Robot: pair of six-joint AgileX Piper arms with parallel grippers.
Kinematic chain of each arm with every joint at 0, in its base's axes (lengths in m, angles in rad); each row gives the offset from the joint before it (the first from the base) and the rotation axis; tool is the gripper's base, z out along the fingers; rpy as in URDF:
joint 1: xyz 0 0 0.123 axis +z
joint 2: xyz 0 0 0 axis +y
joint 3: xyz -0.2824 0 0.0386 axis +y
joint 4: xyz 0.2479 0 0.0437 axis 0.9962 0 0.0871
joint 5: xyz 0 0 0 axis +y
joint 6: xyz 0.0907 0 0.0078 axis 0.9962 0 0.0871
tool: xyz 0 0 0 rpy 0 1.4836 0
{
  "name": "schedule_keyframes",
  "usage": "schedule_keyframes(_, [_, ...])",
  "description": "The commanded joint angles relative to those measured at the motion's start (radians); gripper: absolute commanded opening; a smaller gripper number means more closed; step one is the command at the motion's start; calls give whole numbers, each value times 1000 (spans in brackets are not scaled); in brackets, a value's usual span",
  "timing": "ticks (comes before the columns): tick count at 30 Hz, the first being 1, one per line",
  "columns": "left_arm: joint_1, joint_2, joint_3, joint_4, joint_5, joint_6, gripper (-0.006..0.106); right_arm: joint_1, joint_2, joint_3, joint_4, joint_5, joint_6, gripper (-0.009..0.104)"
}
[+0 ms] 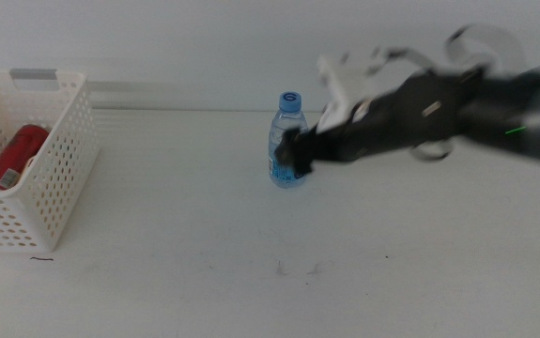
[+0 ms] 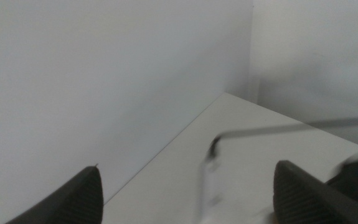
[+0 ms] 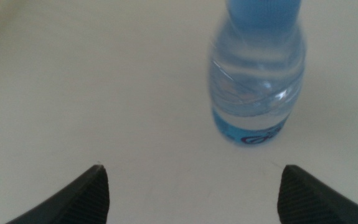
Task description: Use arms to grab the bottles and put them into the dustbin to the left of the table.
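Centre of middle view, slightly above mid-frame: clear plastic water bottle w/ blue cap and blue label (image 1: pixel 287 141), upright on the wide white tabletop (image 1: pixel 204 235). Right gripper (image 1: pixel 297 155) comes in from the right of frame, motion-blurred, dark tip at the bottle's label on its right side; can't tell from this view if touching.

Right wrist view: bottle (image 3: pixel 258 68) sits ahead of the jaws and toward one side, not between them. Jaws spread wide, nothing held. Sweeping fast past the bottle, well above the tabletop; needs to re-centre before closing, else one jaw may knock it over.

Left of middle view: white perforated plastic basket w/ grey strip on rim (image 1: pixel 72 141), at table's left edge. Slim red can (image 1: pixel 8 158) lies tilted inside it, so that item looks done. No yellow-liquid bottle in sight.

Left gripper (image 2: pixel 185 193): not in middle view; its wrist cam shows wall and a table corner, jaws apart, empty. Waiting.
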Motion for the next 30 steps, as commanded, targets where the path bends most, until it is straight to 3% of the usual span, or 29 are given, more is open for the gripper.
schedule_keyframes(1, [-1, -3, -3, -5, -16, 1, 94, 4, -145, 13, -38, 158, 6, 81])
schedule_keyframes(4, [-1, -3, -3, -5, -16, 1, 94, 4, -297, 13, -149, 289, 45, 78])
schedule_keyframes(7, [-1, -3, -3, -5, -16, 1, 94, 4, -380, 13, -267, 320, 147, 78])
schedule_keyframes(9, [-1, -3, -3, -5, -16, 1, 94, 4, -408, 13, -311, 320, 205, 78])
schedule_keyframes(23, [-1, -3, -3, 4, -39, 1, 94, 4, -429, 13, -290, 276, 215, 78])
schedule_keyframes(26, [12, -12, 5, 158, -100, -44, 94, 4, -429, 13, -290, 276, 215, 78])
schedule_keyframes(30, [44, -86, 126, 259, -70, -216, 94, 4, -429, 13, -290, 276, 215, 78])
